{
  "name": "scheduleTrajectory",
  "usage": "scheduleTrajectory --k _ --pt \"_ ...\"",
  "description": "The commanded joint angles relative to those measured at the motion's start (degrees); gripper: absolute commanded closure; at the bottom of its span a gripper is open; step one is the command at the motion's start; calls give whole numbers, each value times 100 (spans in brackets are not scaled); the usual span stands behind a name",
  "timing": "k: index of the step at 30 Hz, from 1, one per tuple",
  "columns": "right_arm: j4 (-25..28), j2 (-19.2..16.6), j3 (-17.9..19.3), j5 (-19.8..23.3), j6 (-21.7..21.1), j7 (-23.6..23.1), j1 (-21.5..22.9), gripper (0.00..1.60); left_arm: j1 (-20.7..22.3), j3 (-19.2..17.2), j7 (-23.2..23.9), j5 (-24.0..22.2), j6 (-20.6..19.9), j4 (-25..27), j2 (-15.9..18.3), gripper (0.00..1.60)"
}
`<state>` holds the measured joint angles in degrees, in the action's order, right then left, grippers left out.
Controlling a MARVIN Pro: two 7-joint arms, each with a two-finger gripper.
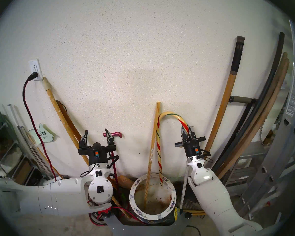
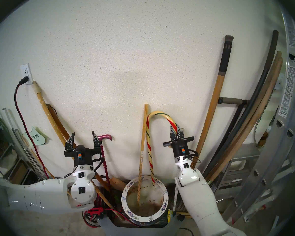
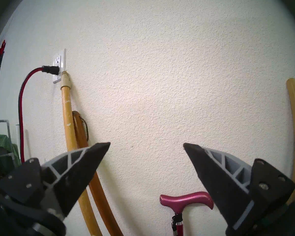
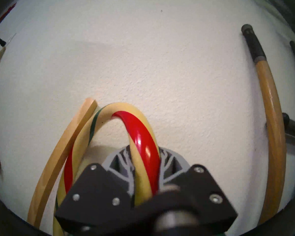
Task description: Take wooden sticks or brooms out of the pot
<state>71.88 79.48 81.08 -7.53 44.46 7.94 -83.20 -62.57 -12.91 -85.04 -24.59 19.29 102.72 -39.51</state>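
The flower-rimmed pot [image 1: 151,216] [image 2: 144,217] stands on the floor against the wall between my arms. Two sticks rise from it and lean on the wall: a pale yellow pole [image 1: 153,138] [image 2: 142,136] [image 4: 61,147] and a cream hooked cane striped red and green [image 1: 159,145] [image 2: 149,145] [image 4: 140,133]. My right gripper [image 1: 187,129] [image 2: 175,130] [image 4: 146,164] is shut on the down-turned end of the cane's hook. A thin grey-white slat [image 1: 184,188] stands outside the pot, beside my right forearm. My left gripper [image 1: 96,133] [image 2: 83,136] [image 3: 146,145] hangs open and empty, left of the pot.
A magenta cane [image 1: 115,134] [image 3: 186,199] stands just behind my left gripper. Orange-brown tool handles lean at the left [image 1: 58,114] and right [image 1: 223,102]. An aluminium ladder [image 1: 293,111] fills the right edge. A red-black power cord [image 1: 34,119] and wire shelves [image 1: 0,136] are at the left.
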Motion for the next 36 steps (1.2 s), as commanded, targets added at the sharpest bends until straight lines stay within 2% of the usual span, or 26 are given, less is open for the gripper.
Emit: scheduleTrajectory --k 1,8,14,16,17,19,21,28,36 --pt "685 -99 108 361 -308 -147 70 160 10 -10 4 6 1 0 -6 0" --pt "1132 -221 214 638 -697 -350 52 160 10 -10 4 7 1 -1 -6 0" --pt "1750 -391 324 941 -1391 -605 -153 160 10 -10 4 9 1 -2 -7 0" --pt "1797 -434 366 1011 -1495 -673 -160 160 10 -10 4 10 1 -3 -8 0" --pt "2027 -494 426 1083 -1745 -731 -273 160 10 -10 4 11 1 -3 -8 0" --pt "2030 -513 450 1092 -1754 -743 -275 160 10 -10 4 11 1 -3 -9 0" --pt "2266 -579 528 1130 -2015 -780 -406 160 10 -11 4 12 1 -4 -9 0" --pt "2277 -687 712 1198 -2097 -895 -440 160 9 -11 4 13 1 -4 -10 0" --pt "2302 -815 878 1306 -1854 -1082 -625 160 9 -12 4 14 1 -4 -10 0"
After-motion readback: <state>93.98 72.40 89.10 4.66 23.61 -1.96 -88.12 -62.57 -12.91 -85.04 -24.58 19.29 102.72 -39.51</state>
